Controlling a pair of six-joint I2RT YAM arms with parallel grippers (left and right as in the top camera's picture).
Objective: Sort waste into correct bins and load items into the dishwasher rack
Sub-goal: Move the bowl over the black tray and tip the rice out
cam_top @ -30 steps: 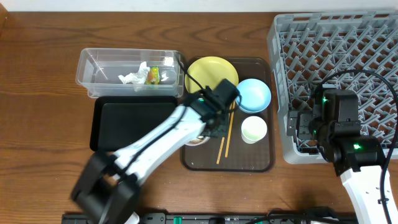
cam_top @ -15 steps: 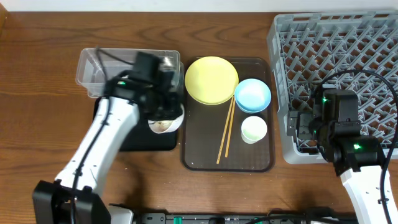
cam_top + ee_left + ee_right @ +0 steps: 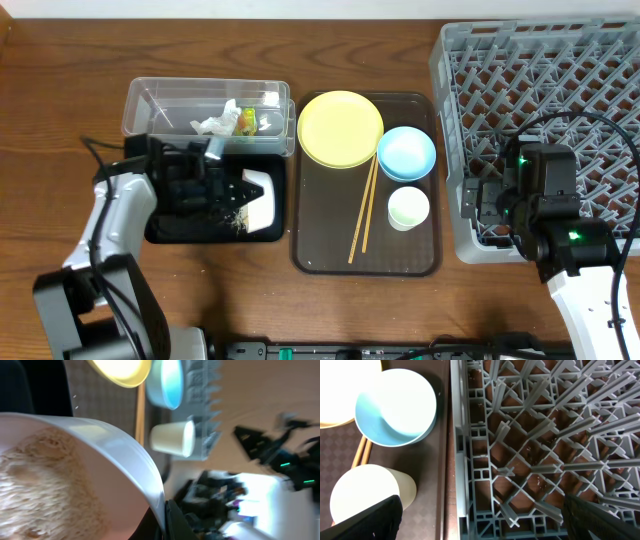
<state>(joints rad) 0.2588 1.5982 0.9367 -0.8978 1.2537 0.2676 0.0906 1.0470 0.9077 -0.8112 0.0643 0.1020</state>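
Left pincer (image 3: 232, 190) clamped on the rim of the white bowl (image 3: 262, 196), bowl tipped over the black tray (image 3: 165, 228).
We note the dishwasher rack (image 3: 540, 60) well off to that pincer's right, across the brown tray (image 3: 330, 255). The right pincer (image 3: 480, 519), jaws wide apart and holding nothing, hangs over the rack's near-left corner, so that arm is the nearer one for loading. The black tray lies directly beneath the left pincer, long axis left-right, with the clear tub (image 3: 150, 100) just beyond it. The bowl lies on its side just right of the fingers, mouth turned back toward the wrist, and rice (image 3: 40, 490) clings inside. We judge emptying comes first: roll the mouth downward. Cup (image 3: 408, 208) and chopsticks (image 3: 362, 215), lying fore-and-aft, sit between the pincers.
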